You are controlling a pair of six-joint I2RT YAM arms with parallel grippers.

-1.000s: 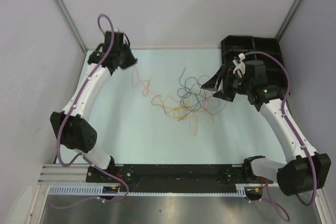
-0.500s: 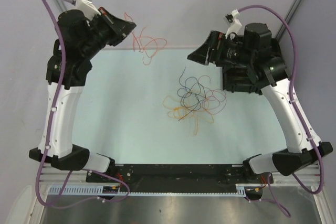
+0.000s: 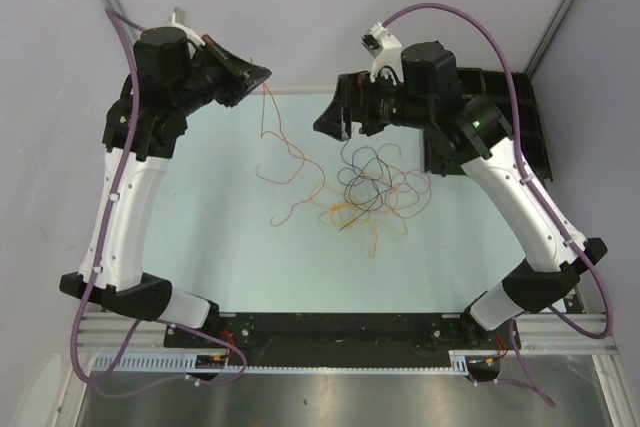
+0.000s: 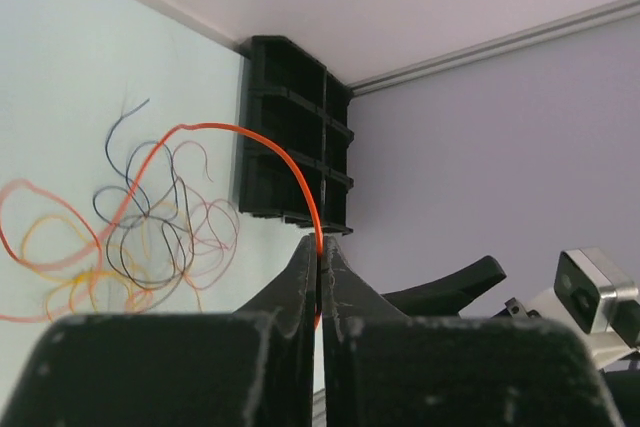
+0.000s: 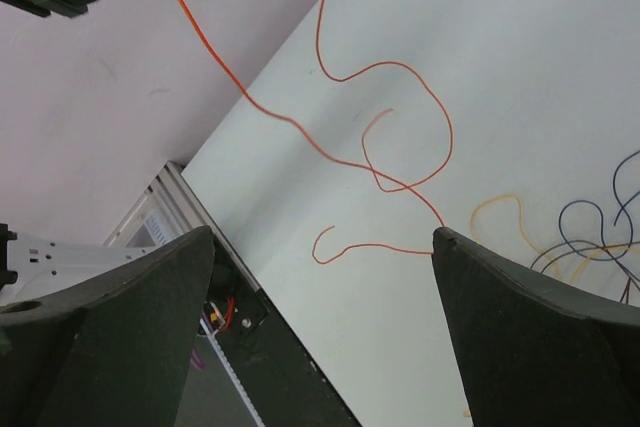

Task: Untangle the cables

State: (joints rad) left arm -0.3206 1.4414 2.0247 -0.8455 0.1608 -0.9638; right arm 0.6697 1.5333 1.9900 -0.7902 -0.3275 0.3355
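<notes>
Left pincer up over the far-left corner of the bench, pinched tight partway along the red cable. Hanging down from there, then trailing in loose loops across the bench, long axis running roughly from the far-left corner toward the centre, one end curling back toward the near edge. Looks mostly pulled out of the tangle, maybe touching an orange strand at its left fringe, hard to call. Rest of the cables (dark blue, orange, yellow, purplish) heaped just right of centre. Right pincer wide open, nothing in it, hovering near the middle of the far edge. Clearly the nearer arm for the heap: tangle sitting just below it, a bit toward the near-right corner. Black tray parked in the far-right corner.
</notes>
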